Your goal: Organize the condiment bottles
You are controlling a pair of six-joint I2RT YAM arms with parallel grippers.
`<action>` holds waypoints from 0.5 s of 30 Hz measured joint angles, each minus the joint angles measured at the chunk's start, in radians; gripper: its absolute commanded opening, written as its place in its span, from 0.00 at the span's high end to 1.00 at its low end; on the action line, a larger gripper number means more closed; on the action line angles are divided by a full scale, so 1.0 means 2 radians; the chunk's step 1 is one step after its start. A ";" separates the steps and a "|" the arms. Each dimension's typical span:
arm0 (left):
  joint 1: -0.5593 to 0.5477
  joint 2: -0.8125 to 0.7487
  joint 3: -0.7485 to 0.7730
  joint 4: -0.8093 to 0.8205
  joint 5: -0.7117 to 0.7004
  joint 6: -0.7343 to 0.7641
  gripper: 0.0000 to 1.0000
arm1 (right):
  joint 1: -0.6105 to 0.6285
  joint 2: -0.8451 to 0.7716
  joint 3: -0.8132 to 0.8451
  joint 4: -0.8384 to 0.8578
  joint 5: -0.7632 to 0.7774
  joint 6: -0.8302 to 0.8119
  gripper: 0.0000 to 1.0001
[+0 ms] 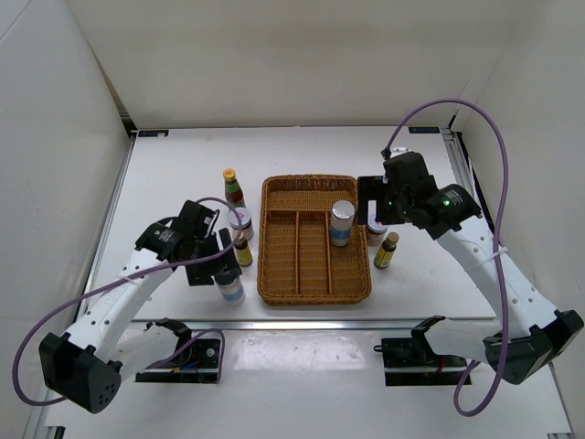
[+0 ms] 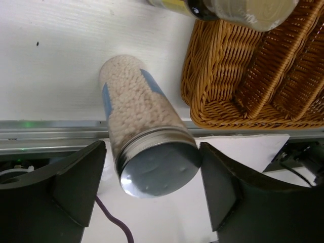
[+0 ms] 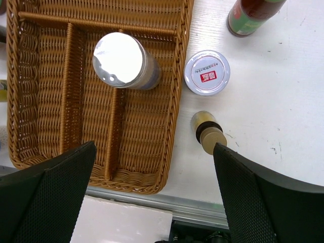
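My left gripper (image 2: 152, 174) is open with its jaws on either side of a silver-topped blue/white cylinder (image 2: 139, 126) that stands on the table left of the wicker tray's front corner. The right finger touches the lid and the left finger stands just off it. In the top view this gripper (image 1: 219, 265) is over that cylinder (image 1: 231, 288). My right gripper (image 3: 154, 172) is wide open and empty above the tray's front right corner. A second cylinder (image 3: 121, 61) stands in the tray (image 3: 50, 76). A red/white-lidded jar (image 3: 207, 72), a small brown bottle (image 3: 208, 133) and a tall bottle (image 3: 250, 15) stand right of the tray.
Left of the tray (image 1: 315, 285) stand a tall yellow-capped bottle (image 1: 233, 187), a jar (image 1: 241, 219) and a small brown bottle (image 1: 243, 253), close to my left arm. A metal rail runs along the table's front edge (image 3: 202, 207). White walls enclose the sides and back.
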 measured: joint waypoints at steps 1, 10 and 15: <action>0.000 0.003 0.000 0.002 0.001 -0.002 0.21 | 0.000 -0.002 -0.003 0.000 0.000 0.000 0.00; -0.022 0.040 0.038 -0.001 0.002 0.006 0.73 | 0.000 -0.015 -0.023 -0.004 0.000 0.004 0.00; -0.044 0.064 0.110 -0.011 0.002 0.009 0.83 | 0.000 -0.029 -0.036 -0.007 0.000 0.014 0.00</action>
